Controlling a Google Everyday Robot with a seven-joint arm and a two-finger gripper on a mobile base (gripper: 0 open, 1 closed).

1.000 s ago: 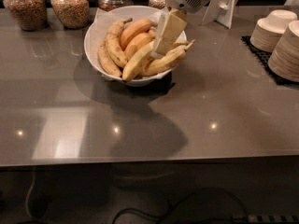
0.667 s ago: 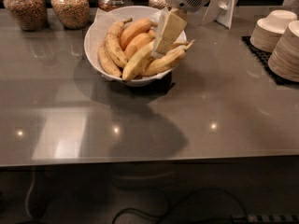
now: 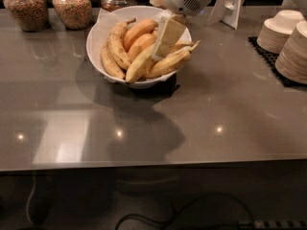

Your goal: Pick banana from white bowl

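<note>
The hand [image 3: 158, 54] is above the white bowl [image 3: 94, 42], with its tip at the upper end of the banana [image 3: 138, 66]. I cannot tell whether the hand is spread or pinching. The banana lies on the bowl's near side, among other bananas. The bowl stands on the worktop [image 3: 216, 109], toward the far edge. Stacked bowls [image 3: 288, 42] sit at the right.

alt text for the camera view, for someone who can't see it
A robot's end effector hangs low over the right side of a white bowl heaped with bananas on a grey counter. Glass jars stand behind the bowl at left; stacked small bowls sit at the right edge.
</note>
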